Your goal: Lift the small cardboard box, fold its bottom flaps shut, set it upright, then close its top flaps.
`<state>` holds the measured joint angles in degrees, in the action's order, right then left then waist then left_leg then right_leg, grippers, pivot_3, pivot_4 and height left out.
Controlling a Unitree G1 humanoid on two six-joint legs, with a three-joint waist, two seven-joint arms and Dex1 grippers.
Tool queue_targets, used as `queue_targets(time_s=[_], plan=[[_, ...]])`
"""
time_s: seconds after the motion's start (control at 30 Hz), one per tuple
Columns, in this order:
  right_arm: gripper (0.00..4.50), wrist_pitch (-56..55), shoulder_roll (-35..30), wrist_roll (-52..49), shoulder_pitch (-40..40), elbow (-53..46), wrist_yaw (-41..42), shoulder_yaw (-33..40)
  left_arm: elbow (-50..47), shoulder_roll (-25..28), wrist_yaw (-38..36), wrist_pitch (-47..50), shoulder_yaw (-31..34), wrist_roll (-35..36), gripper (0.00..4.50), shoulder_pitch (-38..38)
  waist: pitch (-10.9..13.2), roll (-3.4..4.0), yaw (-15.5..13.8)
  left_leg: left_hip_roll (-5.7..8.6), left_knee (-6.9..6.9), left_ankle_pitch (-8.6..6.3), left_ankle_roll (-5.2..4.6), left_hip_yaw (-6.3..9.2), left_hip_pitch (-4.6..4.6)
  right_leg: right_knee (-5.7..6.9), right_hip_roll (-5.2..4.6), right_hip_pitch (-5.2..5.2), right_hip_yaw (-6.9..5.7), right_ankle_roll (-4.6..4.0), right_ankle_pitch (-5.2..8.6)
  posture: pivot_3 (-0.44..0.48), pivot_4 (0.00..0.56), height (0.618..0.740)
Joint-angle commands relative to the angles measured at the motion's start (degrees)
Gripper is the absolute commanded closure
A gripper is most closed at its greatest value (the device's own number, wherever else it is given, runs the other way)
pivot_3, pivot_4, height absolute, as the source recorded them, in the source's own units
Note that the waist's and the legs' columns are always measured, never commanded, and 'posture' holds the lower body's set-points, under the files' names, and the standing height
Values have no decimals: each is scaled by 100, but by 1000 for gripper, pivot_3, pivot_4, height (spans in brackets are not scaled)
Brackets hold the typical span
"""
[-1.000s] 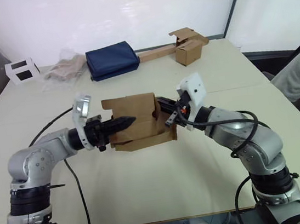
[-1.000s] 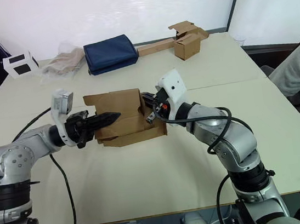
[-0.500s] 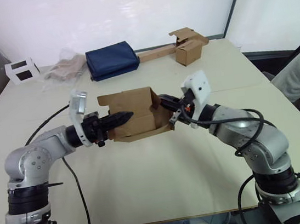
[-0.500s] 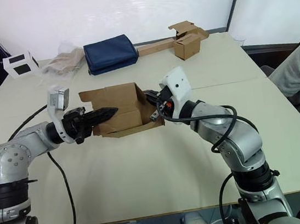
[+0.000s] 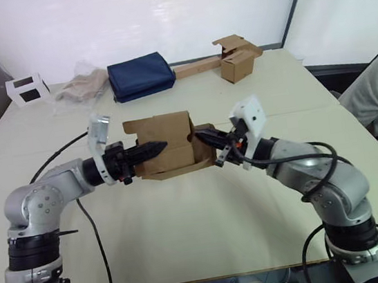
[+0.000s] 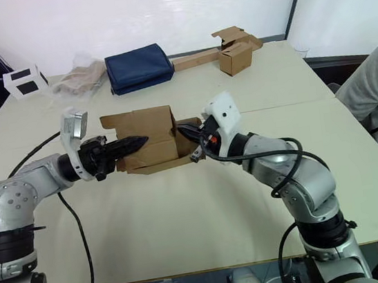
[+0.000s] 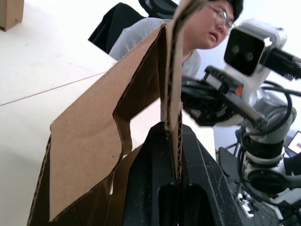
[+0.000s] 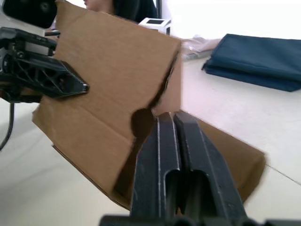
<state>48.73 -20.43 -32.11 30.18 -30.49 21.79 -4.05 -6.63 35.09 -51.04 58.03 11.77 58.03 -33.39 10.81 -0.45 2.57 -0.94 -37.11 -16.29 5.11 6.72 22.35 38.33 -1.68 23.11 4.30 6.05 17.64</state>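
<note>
Two grippers meet at the small cardboard box [image 5: 165, 147], which is held up off the table [image 5: 207, 223] over its middle, a little toward the far edge. The left gripper [image 5: 156, 148] has its black fingers pinched on a cardboard wall of the box; the left wrist view shows the corrugated edge clamped between the two pads. The right gripper [image 5: 205, 139] sits at the box's other end with its fingers pressed together, the tips against or just inside the end panel; no cardboard is caught between them.

The box is held upright in the air, open toward the top, and loose flaps [image 6: 152, 166] stand up from it, not yet folded in. The step in hand looks like the start of closing the flaps, so the task is at an early stage.

To do it well, the left grip should stay firm on the wall so the box does not swing while the right fingertips sweep each flap inward along its hinge line, opposite flaps in pairs. Pushing near the hinge rather than the free edge should stop the thin board buckling. The risk is the box skewing out of square.

Near the far edge lie a blue folded cloth [image 5: 141, 76] and a brown box on a long strip [image 5: 236, 59], well apart from the work
</note>
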Motion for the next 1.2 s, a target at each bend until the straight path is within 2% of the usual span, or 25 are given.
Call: queue_targets(time_s=[0.03,0.47,0.83,1.2], plan=[[4500,-286,142,122,30,87,32,-111,-182,-4,61,137,171,322,4437,-109,0,0,2,0,0,0,0,0,0,-1,-1,0,0,0,0,0,150,740],[4500,-574,222,244,57,158,289,-261,-154,163,413,911,503,1276,4437,-61,0,1,6,0,1,0,0,1,0,0,0,2,0,0,0,0,150,740],[4500,-656,174,166,154,-60,607,-304,-98,255,358,793,361,1081,4437,-3,0,1,4,0,1,0,0,1,0,0,0,2,0,0,0,0,150,740],[4500,-385,-735,-261,-440,-79,790,948,73,214,374,567,444,981,4437,-176,1,0,-4,1,1,0,0,0,1,-1,-1,0,0,0,0,0,150,740]])
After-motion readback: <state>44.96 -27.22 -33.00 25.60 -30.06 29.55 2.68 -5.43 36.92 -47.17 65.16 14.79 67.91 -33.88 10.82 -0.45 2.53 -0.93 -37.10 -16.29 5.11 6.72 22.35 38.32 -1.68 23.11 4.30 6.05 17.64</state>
